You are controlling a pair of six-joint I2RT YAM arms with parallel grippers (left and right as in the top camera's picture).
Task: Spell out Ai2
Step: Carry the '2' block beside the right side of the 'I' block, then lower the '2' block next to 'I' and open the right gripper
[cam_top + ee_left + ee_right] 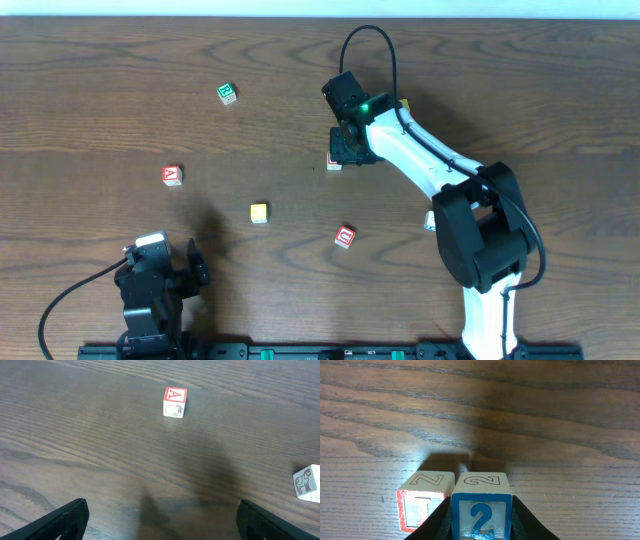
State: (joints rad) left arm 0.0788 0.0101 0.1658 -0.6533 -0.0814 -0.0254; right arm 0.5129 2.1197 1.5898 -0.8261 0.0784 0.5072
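My right gripper is opening around a blue "2" block, low at the table right of centre. The block sits close against the right side of a red-bordered block whose front letter looks like an I. In the overhead view the gripper hides the "2" block. The red "A" block stands alone at the left. My left gripper is open and empty near the front left edge, well short of the "A" block.
A green block lies at the back left, a yellow block in the middle and a red block in front of centre. A block with a cow picture shows at the left wrist view's right edge. Another block peeks out beside the right arm.
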